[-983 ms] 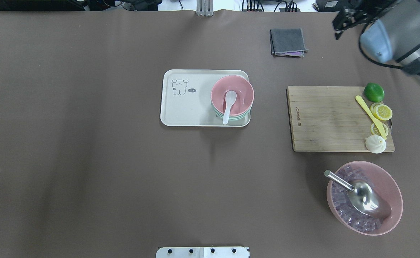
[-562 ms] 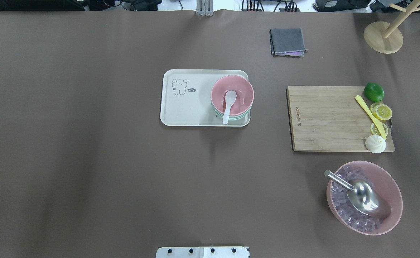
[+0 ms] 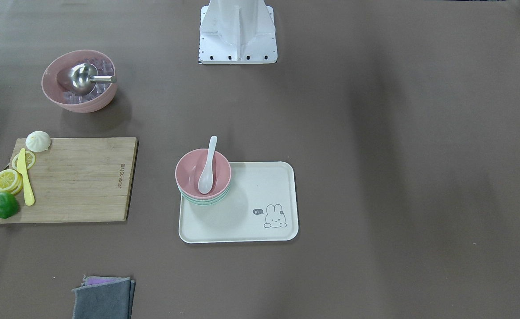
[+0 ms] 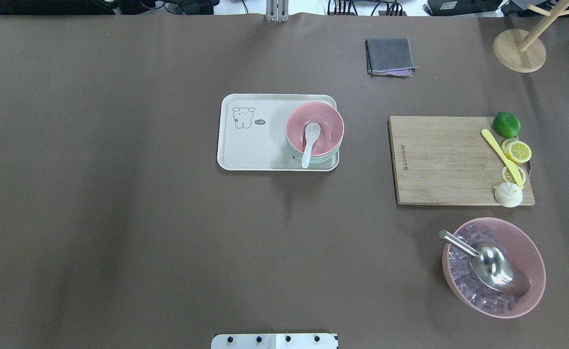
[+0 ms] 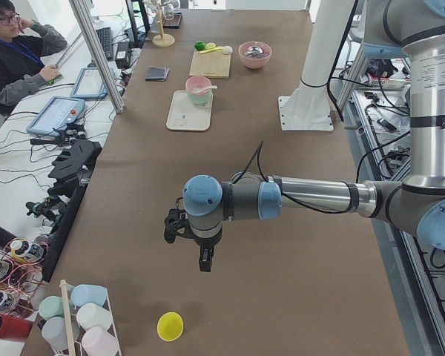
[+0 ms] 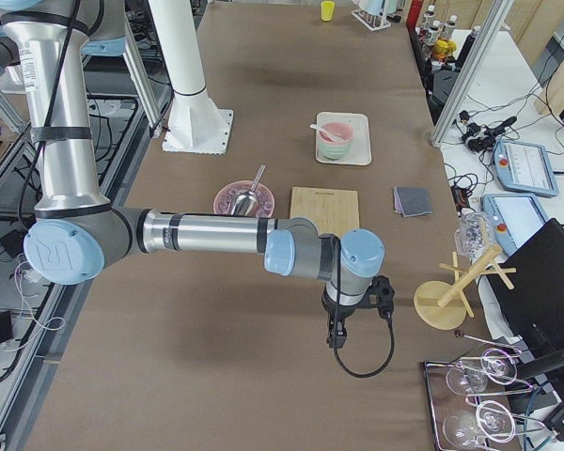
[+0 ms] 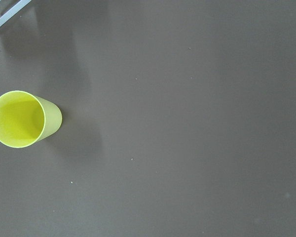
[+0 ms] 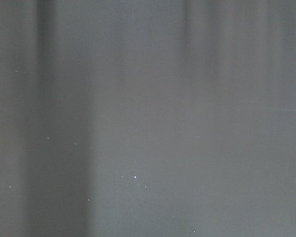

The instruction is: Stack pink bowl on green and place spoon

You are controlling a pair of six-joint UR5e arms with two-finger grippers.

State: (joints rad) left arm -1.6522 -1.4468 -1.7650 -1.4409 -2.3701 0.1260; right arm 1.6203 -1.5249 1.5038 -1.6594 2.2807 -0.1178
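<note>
the right gripper (image 6: 336, 336) hangs pointing down over the table's right part, over bare brown cloth. it shows only from the side, so i can't tell how far its jaws are parted; i see nothing in it. the left gripper (image 5: 205, 261) is the same story at the other end, with a yellow cup (image 7: 22, 118) standing near below it.

a second ago the right arm loomed over the far right corner in the overhead view. now it is gone from there and a wooden stand (image 4: 519, 51) shows in its place. with both arms pulled well away, i'd judge the job finished.

the pink bowl (image 4: 314, 129) sits nested in the green bowl (image 3: 204, 200), of which only a thin mint rim peeks out underneath. both look like smooth, matte, round plastic. the spoon (image 4: 309, 143) is white and glossy, soup-spoon shaped, its scoop down inside the pink bowl and its handle leaning over the rim toward the robot. the stack stands in a corner of a cream tray (image 4: 250, 150), a flat rounded rectangle with a little rabbit drawn on it.
</note>
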